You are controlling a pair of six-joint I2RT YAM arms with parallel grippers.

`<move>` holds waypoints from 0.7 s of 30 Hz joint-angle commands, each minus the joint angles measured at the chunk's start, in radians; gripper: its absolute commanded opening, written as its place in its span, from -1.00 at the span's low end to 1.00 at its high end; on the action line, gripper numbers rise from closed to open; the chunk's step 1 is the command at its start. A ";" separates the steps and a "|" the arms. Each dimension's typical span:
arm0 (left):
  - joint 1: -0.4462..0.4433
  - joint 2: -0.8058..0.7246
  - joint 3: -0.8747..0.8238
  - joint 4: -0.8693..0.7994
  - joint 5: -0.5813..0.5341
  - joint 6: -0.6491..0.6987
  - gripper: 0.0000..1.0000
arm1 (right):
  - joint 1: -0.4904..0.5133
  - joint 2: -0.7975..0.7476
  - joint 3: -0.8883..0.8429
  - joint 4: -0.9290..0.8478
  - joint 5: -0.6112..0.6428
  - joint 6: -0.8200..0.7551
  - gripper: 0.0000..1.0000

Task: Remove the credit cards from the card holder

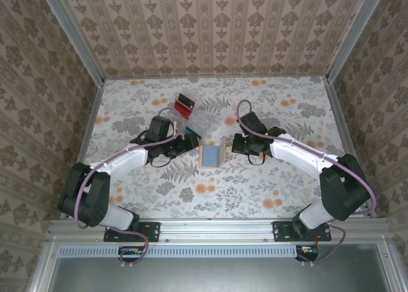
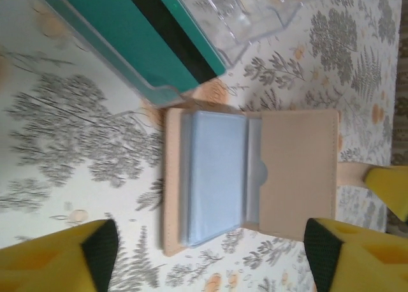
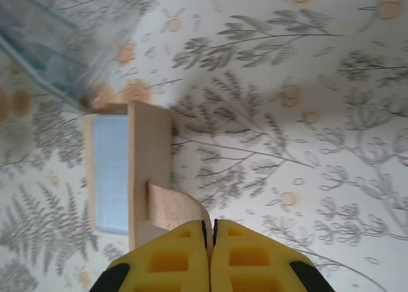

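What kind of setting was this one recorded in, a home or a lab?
Most likely a lab test cell dressed as a room: patterned wallpaper panels held in an aluminium frame, a floral-print tabletop, and a left arm and right arm bolted to a rail at its near edge.

No word, number, brand or sign can be read anywhere: the wallet (image 2: 299, 171) lying open just ahead of the left pincer (image 2: 210, 247) has plain faces, and the teal card (image 2: 146, 43) beyond it, farther from the pincer, carries no legible print
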 commanded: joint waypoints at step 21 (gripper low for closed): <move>-0.140 0.309 0.255 -0.179 -0.029 0.024 -0.09 | -0.055 0.087 -0.071 0.007 0.091 -0.007 -0.85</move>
